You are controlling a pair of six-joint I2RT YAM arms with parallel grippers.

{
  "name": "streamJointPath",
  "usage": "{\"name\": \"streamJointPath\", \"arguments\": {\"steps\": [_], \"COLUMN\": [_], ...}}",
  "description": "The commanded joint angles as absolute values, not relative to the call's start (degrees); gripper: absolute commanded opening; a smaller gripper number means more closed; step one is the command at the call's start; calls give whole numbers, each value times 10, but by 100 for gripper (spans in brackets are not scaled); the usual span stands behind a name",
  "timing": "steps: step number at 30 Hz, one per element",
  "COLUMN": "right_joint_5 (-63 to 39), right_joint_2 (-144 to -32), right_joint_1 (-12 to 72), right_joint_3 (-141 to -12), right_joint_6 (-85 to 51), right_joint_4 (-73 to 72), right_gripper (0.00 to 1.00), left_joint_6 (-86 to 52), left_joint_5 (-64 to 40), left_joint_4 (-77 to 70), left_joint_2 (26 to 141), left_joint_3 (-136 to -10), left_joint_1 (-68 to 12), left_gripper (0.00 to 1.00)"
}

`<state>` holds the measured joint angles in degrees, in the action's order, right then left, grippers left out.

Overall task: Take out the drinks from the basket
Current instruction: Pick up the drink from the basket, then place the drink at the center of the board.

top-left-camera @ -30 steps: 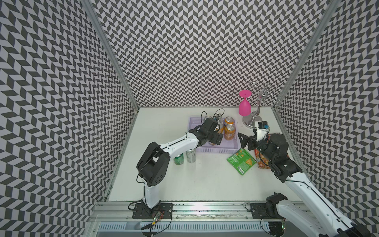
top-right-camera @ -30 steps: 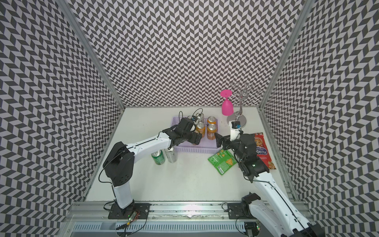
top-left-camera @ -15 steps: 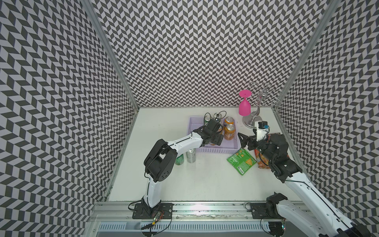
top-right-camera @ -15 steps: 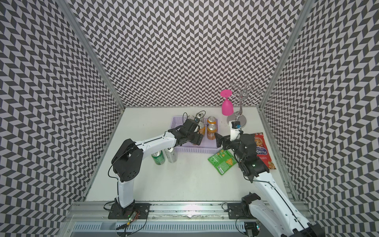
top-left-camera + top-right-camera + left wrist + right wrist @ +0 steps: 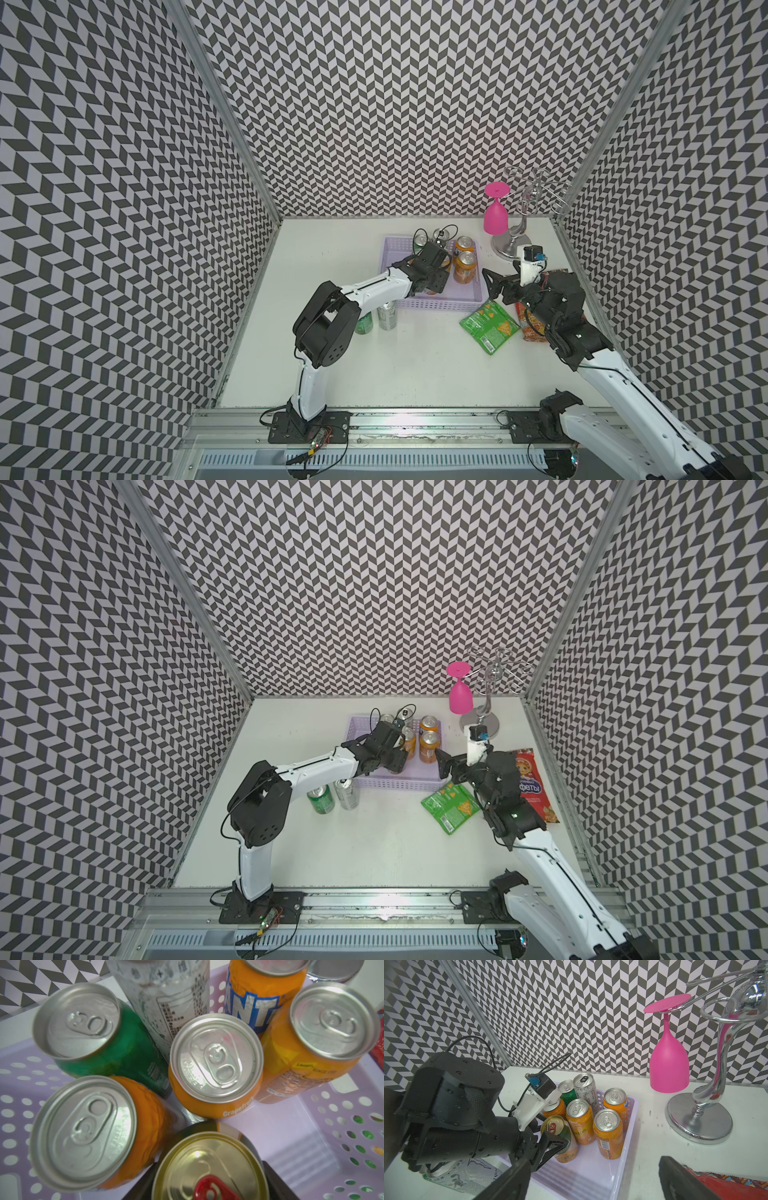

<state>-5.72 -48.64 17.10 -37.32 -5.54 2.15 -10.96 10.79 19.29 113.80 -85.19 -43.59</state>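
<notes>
Your left gripper (image 5: 434, 286) is down in the basket (image 5: 390, 249), jaws drawn in narrow on the gold-top can (image 5: 552, 1124), with a finger (image 5: 556, 1144) flat against its side. That can leans a little and sits nearest the basket's near wall. Six more cans stand upright behind it in the basket: a green can (image 5: 569, 1095), a silver can (image 5: 586, 1089) and four orange cans (image 5: 608, 1132), packed close together. Two cans are already out, standing on the table (image 5: 415, 365) just beside the basket's near left corner, under your left arm: a second green can (image 5: 365, 325) and a second silver can (image 5: 387, 318), side by side. Your right gripper (image 5: 494, 284) hovers off the basket's right end, jaws wide and holding nothing, near the green bag (image 5: 490, 326).
</notes>
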Motion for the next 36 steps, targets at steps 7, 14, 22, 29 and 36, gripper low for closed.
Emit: {"name": "streamJointPath", "arguments": {"steps": [7, 14, 22, 29, 36], "right_joint_5": [-49, -49, -47, -46, -46], "right_joint_2": [-475, -475, -476, -476, -476], "right_joint_1": [168, 168, 168, 168, 168], "right_joint_3": [-366, -366, -366, -366, -365], "right_joint_6": [-55, -55, -55, -55, -55], "right_joint_4": [3, 3, 3, 3, 3], "right_gripper": [100, 100, 100, 100, 100], "left_joint_6": [-97, -97, -99, -110, -124], "left_joint_5": [106, 112, 139, 158, 180], "left_joint_4": [189, 195, 212, 228, 255], "left_joint_2": [1062, 1012, 931, 856, 807], "left_joint_3": [-840, -824, -795, -762, -738], "left_joint_1": [-444, -460, -488, -518, -548], "left_gripper": [56, 54, 54, 53, 53]}}
